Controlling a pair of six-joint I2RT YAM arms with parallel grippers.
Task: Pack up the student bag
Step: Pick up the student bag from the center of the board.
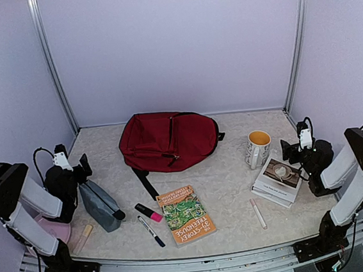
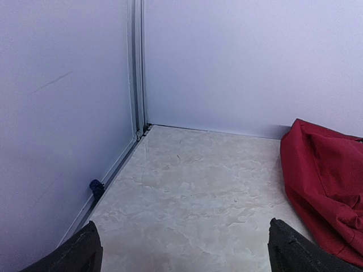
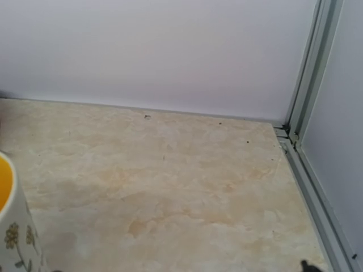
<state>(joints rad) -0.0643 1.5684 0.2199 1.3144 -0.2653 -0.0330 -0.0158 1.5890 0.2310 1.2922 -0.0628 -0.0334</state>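
Top external: student bag (image 1: 169,139) flat, apparently closed.

student bag (image 1: 168,139): matt creased cloth | table (image 1: 234,183): smooth marbled top, faint sheen | mug (image 1: 257,148): glossy glaze | paperback (image 1: 185,214): glossy paper cover | pouch (image 1: 101,205): smooth grey fabric | corner rails (image 1: 52,65): bare metal

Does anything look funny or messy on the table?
Nothing looks spilled or broken. The one oddball is the white flowery mug with a yellow inside. It stands upright to the right of the dark red fabric backpack, which lies flat. A drinking mug seems a strange thing to pack for school.
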